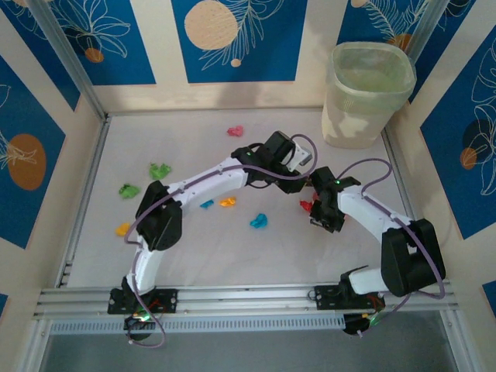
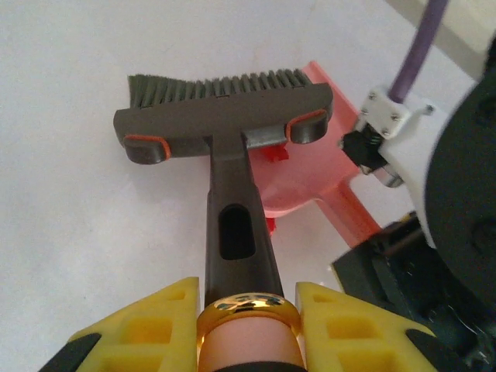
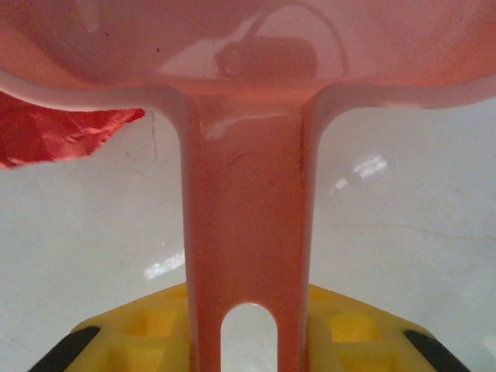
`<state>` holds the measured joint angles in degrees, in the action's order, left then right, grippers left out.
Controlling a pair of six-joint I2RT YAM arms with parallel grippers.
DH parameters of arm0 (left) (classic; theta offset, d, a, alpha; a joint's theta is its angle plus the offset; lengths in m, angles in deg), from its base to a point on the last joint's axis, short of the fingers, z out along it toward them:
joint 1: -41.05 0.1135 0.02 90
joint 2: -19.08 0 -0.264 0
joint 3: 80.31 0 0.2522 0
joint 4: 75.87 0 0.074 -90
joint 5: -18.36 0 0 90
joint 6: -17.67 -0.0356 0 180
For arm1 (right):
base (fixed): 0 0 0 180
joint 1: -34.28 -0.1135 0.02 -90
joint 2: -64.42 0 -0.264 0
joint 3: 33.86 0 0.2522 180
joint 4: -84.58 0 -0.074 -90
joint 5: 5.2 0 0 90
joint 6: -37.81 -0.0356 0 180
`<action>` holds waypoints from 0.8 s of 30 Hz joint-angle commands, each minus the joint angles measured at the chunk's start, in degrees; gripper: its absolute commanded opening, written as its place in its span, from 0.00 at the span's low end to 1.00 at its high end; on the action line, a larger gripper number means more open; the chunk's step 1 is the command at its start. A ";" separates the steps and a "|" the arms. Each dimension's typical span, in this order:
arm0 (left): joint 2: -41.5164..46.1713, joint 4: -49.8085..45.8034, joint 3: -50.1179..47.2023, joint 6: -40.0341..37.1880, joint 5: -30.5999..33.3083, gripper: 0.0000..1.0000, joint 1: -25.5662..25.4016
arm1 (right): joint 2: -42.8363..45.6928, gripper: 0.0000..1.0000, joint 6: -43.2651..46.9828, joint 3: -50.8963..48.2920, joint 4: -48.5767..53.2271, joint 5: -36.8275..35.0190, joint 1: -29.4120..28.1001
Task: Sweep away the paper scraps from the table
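**Sweep barely begun: one scrap at the pan, seven loose**

Found left gripper (image 2: pixel 248 314) clamped tight on the brush (image 2: pixel 225 116) handle, fingers pressed to either side of it. Found right gripper (image 3: pixel 248 333) closed likewise on the dustpan (image 3: pixel 248 201) handle, yellow fingers flanking it. Saw brush head held across the dustpan mouth, bristles pointing away from the wrist, over the right half of the table (image 1: pixel 232 260).

Spotted a red scrap (image 3: pixel 54 136) just beside the pan's left rim (on the pan or on the table beside it, could not tell). Noted small red bits under the brush head in the left wrist view too.

Counted the other scraps (image 1: pixel 258 222) loose on the table, apart from the pan:
- cyan, orange and blue near the middle
- two green and one yellow-orange to the left
- one pink toward the far wall

Saw nothing coloured inside the bin (image 1: pixel 368 85) at the far right corner, as far as its cloudy wall allowed.

Judged progress as early: tools in hand, one scrap at the pan, seven left to sweep, nothing dumped yet. Expected the leftward reach for the green pair to be the long part.
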<state>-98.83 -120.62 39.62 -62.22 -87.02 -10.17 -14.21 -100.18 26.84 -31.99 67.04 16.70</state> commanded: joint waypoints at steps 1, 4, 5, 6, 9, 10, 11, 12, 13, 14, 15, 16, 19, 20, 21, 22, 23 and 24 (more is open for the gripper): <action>4.11 1.82 -2.35 1.04 -7.86 0.00 1.10 | 0.05 0.00 2.83 0.88 -2.39 1.33 0.37; 5.26 2.00 -3.22 0.73 -9.46 0.00 1.30 | 0.71 0.00 3.74 0.53 -3.15 0.58 0.42; 5.69 2.05 -3.46 0.49 -9.40 0.00 1.30 | 1.12 0.00 3.82 0.48 -3.35 0.10 0.37; 5.98 2.05 -3.74 0.37 -9.18 0.00 1.38 | 1.62 0.00 4.11 0.28 -3.62 -0.37 0.36; 7.09 3.22 -4.97 0.94 -8.83 0.00 1.80 | 3.42 0.00 4.66 -0.42 -4.63 -1.13 0.49; 7.40 3.67 -5.24 1.28 -9.27 0.00 1.99 | 3.85 0.00 4.87 -0.47 -4.78 -1.38 0.49; 7.64 3.80 -5.42 1.51 -9.76 0.00 2.16 | 4.43 0.00 5.05 -0.45 -4.89 -1.72 0.36; 7.86 3.97 -5.60 1.50 -10.09 0.00 2.26 | 4.79 0.00 5.25 -0.51 -4.94 -2.03 0.30; 8.25 4.22 -5.78 1.66 -10.20 0.00 2.35 | 5.55 0.00 5.44 -0.53 -5.06 -2.36 0.15; 8.66 4.48 -6.18 1.82 -10.07 0.00 2.43 | 6.16 0.00 5.58 -0.58 -5.15 -2.69 -0.02; 9.19 4.93 -6.67 1.97 -10.01 0.00 2.53 | 6.89 0.00 5.75 -0.62 -5.16 -2.98 -0.26; 9.97 5.83 -7.45 2.28 -9.82 0.00 2.66 | 7.61 0.00 5.96 -0.70 -5.19 -3.47 -0.51; 12.60 8.78 -9.87 3.49 -9.19 0.00 3.18 | 9.64 0.00 6.33 -0.57 -5.00 -5.35 -1.36; 13.59 9.80 -10.94 4.01 -8.70 0.00 3.38 | 10.22 0.00 6.46 -0.53 -5.07 -6.29 -1.73; 14.48 10.53 -11.65 4.41 -8.18 0.00 3.55 | 10.78 0.00 6.66 -0.48 -5.10 -7.12 -2.21; 15.51 11.44 -12.42 4.82 -7.48 0.00 3.74 | 11.43 0.00 6.96 -0.51 -5.31 -8.22 -2.94; 16.53 12.25 -13.25 5.24 -6.79 0.00 3.93 | 12.18 0.00 7.47 -0.53 -5.73 -9.55 -3.83; 17.38 13.14 -14.01 5.55 -6.32 0.00 4.07 | 12.79 0.00 7.98 -0.48 -6.07 -10.76 -4.75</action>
<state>-85.60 -112.66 26.97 -58.59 -92.09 -6.70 -3.57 -94.28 26.60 -35.16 60.70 13.71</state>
